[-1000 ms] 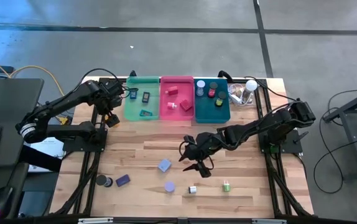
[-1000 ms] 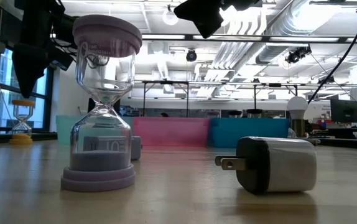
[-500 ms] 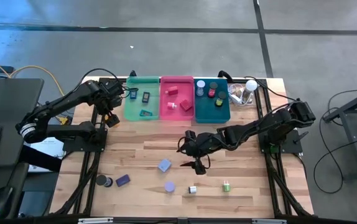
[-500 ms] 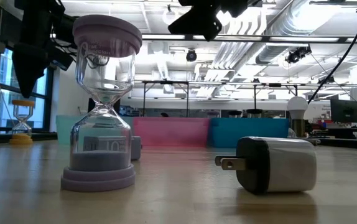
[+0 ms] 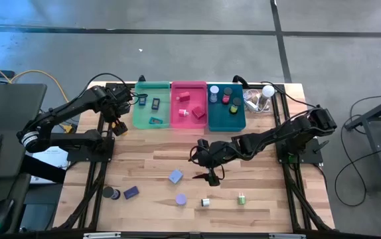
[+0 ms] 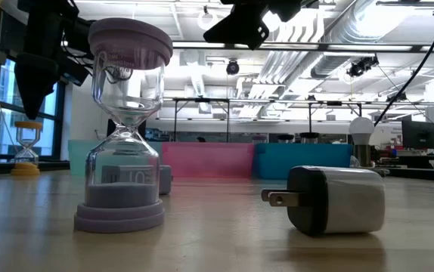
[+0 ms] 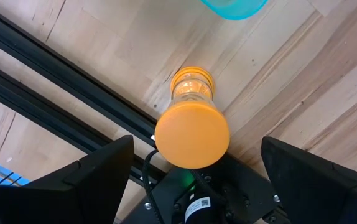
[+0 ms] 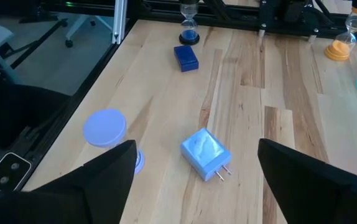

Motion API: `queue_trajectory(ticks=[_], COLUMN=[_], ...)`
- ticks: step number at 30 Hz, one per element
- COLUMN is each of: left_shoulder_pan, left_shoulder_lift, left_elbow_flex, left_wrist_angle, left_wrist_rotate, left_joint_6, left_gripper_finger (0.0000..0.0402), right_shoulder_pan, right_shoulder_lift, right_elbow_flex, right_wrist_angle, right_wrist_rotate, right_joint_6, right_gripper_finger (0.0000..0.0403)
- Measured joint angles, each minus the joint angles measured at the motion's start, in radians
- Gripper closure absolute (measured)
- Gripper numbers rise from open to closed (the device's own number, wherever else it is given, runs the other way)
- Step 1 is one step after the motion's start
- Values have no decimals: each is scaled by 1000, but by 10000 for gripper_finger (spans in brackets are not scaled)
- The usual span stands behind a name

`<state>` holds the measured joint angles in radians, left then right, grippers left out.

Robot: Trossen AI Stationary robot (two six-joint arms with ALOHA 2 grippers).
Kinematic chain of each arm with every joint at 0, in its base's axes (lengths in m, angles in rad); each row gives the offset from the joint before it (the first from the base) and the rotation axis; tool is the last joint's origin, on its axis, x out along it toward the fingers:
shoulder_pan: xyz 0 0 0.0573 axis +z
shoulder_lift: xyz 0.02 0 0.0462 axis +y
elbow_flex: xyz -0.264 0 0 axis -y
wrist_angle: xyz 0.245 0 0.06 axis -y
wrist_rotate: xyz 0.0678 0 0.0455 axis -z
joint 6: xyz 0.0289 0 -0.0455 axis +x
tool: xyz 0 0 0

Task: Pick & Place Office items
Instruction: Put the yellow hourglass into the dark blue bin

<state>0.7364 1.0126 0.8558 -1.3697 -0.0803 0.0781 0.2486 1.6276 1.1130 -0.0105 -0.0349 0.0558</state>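
The right pincer (image 5: 212, 176) hangs over the middle of the bench (image 5: 257, 179), with its two fingers spread wide and nothing between them. Just in front of it lies a light blue plug adapter (image 8: 206, 154) with its two prongs pointing to the side, and a little further to one side stands a lavender hourglass (image 8: 106, 129). Beyond these, well apart from the pincer, lie a dark blue block (image 8: 186, 58) and a small dark blue hourglass (image 8: 189, 31). The left pincer (image 5: 119, 119) waits at the far left corner of the bench, beside the green bin (image 5: 151, 106); its fingers are also spread and hold nothing. Right below it stands an orange hourglass (image 7: 192, 127), between the fingers but apart from them.
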Motion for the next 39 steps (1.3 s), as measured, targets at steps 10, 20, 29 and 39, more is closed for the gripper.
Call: queue_trajectory(ticks=[10, 20, 29, 39], left_shoulder_pan=[0, 1, 1, 1], left_shoulder_lift=[0, 0, 1, 1], left_elbow_flex=[-12, -58, -194, -218], left_wrist_angle=[10, 65, 154, 204], left_wrist_rotate=[-41, -27, -23, -27], left_joint_6=[99, 158, 195, 223], left_gripper_finger=[57, 57, 57, 57], right_shoulder_pan=[0, 0, 0, 0], right_shoulder_lift=[0, 0, 0, 0], right_elbow_flex=[0, 0, 0, 0], right_wrist_angle=[0, 0, 1, 5], right_wrist_rotate=[0, 0, 8, 10], right_joint_6=[0, 0, 0, 0], right_gripper_finger=[77, 77, 77, 77])
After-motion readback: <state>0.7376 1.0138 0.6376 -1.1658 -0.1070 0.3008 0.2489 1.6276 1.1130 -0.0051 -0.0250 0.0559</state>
